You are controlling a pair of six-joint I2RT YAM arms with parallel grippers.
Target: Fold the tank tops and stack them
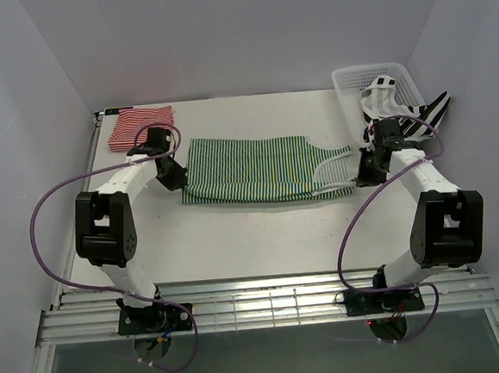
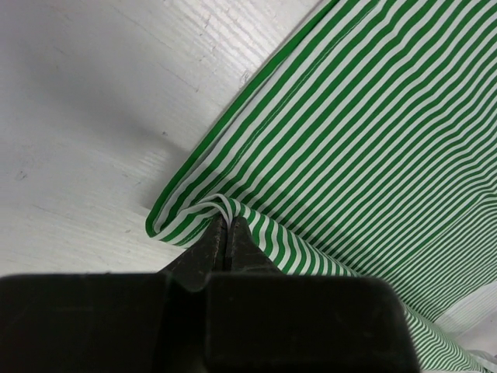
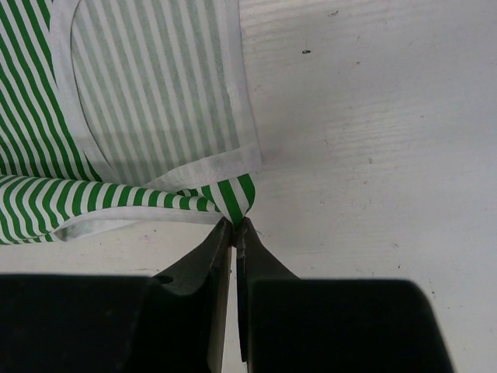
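The green-and-white striped tank top (image 1: 261,168) lies flat in the middle of the table, folded lengthwise. My left gripper (image 1: 173,175) is shut on its left hem corner (image 2: 203,208). My right gripper (image 1: 367,168) is shut on a strap end (image 3: 237,198) at its right end. The red-and-white tank top (image 1: 139,126) lies folded at the back left. The black-and-white tank top (image 1: 399,106) hangs in and over the white basket at the back right.
The white lattice basket (image 1: 351,82) stands at the back right corner. White walls close the table on three sides. Purple cables loop from both arms. A slatted rail runs along the near edge (image 1: 268,310).
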